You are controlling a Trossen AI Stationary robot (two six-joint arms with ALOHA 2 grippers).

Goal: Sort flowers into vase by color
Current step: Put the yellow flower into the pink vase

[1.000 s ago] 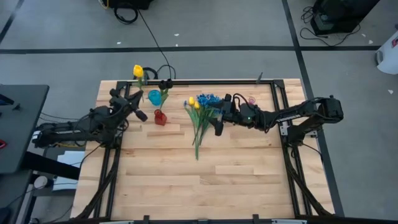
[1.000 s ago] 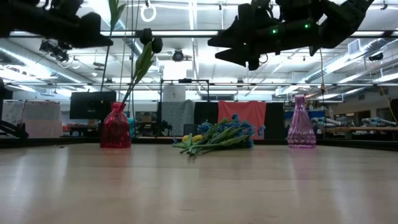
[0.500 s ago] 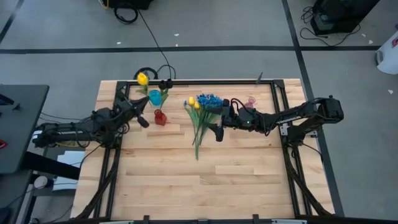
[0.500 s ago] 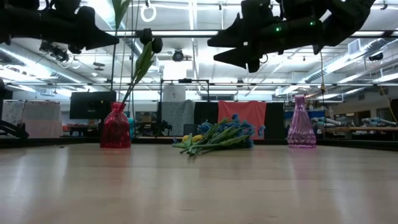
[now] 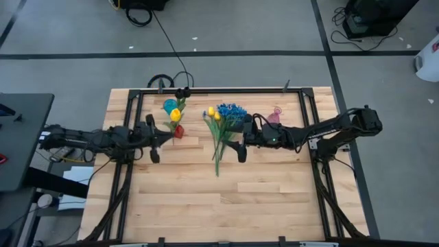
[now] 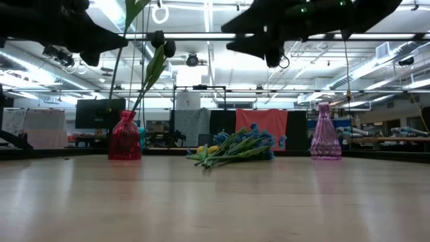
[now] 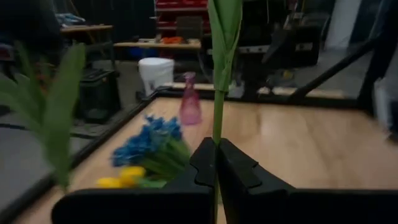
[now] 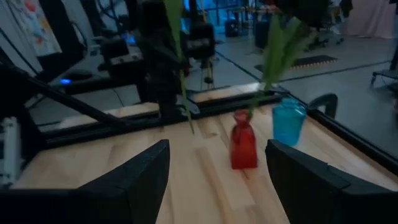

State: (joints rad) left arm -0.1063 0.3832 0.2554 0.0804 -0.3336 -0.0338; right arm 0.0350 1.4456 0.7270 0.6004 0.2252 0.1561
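Left tool (image 7: 216, 163) pinched shut on a green stem (image 7: 217, 118), yellow tulip (image 5: 175, 114) at its top, above the red vase (image 5: 178, 130). Red vase holds a dark tulip (image 6: 163, 47). Flower pile (image 5: 224, 127) lies loose mid-tabletop (image 5: 226, 199): blue clusters, 2 yellow tulips. Right tool (image 5: 241, 140) hangs wide beside the pile, empty. Farther back: blue vase (image 5: 169, 106), pink vase (image 6: 325, 141), its contents unclear.

Overhead looks down; low level; both share red vase (image 5: 178, 130).
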